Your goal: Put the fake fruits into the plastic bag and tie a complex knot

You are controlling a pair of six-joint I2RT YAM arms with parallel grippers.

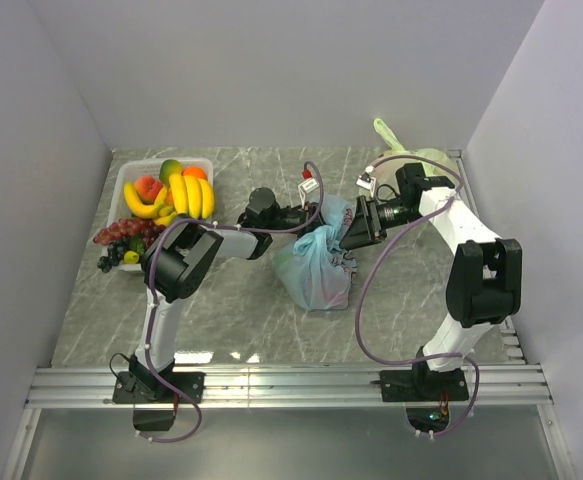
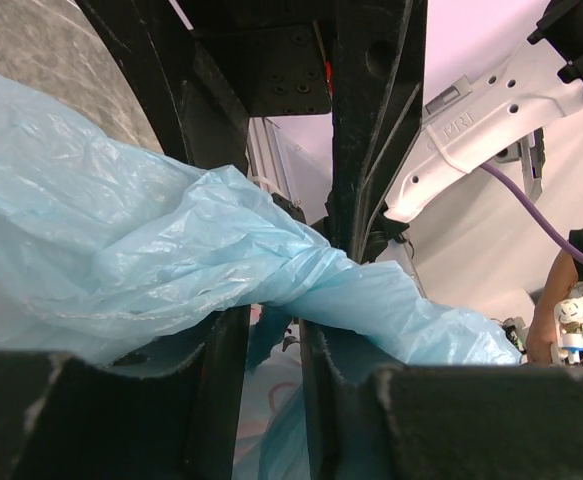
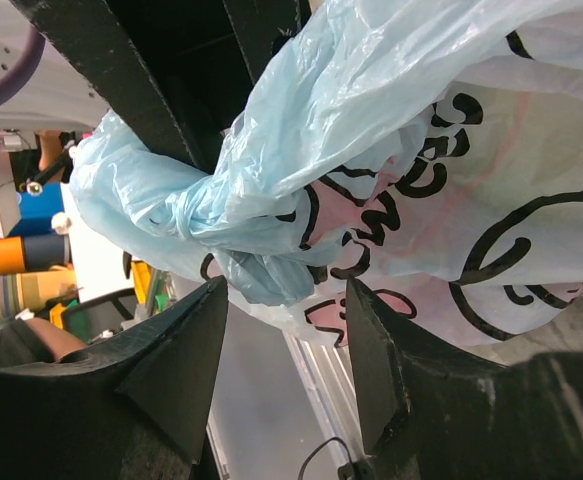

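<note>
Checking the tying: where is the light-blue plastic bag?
Top view: the light-blue plastic bag sits mid-table between the left end effector and right end effector.

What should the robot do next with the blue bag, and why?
Probably the right gripper should pinch the knot and pull gently: that twisted bunch atop the plastic bag sits between its fingers and looks loose.

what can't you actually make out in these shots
- what's inside the plastic bag: top view, crumpled film hides any contents
- knot: right wrist view, folds bury it, finished or not unclear
- left end effector grip: left wrist view, film drapes over its fingers
- pale green bag: top view, right arm covers most of it
</note>
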